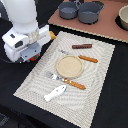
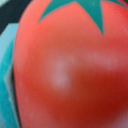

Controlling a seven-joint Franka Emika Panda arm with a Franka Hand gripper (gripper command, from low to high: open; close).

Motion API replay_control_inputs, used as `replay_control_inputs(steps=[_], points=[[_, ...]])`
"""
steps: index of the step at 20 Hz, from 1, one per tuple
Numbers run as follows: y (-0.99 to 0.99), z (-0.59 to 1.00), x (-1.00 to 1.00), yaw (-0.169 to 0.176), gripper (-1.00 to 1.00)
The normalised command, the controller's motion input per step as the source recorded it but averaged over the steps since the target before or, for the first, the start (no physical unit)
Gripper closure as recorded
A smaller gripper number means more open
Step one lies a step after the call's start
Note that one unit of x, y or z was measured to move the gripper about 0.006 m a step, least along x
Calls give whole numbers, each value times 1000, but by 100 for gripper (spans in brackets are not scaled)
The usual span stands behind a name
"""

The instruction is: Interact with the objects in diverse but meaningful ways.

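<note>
**Tomato right at the wrist cam**

Tomato point(image 2: 65, 70) fills wrist view w/ green star top, so it's right at the gripper point(image 1: 31, 56), prob. for lifting; jaws hidden, can't tell if gripped. Fish point(image 1: 55, 92) and sausage point(image 1: 82, 46) lie on mat point(image 1: 35, 82).

A blurred red tomato point(image 2: 70, 70) with green calyx fills the frame.

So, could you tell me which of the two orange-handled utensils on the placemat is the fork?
The fork lies between the round plate and the white fish; its tines show. The knife lies beyond the plate.
</note>
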Motion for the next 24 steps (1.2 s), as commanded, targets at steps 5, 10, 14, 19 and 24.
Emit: replay_control_inputs(steps=[5, 10, 14, 19, 24], points=[[235, 1000, 851, -24, 100], [164, 749, 923, -9, 100], [45, 471, 1000, -31, 100], [0, 178, 1000, -35, 100], [0, 22, 986, -60, 100]])
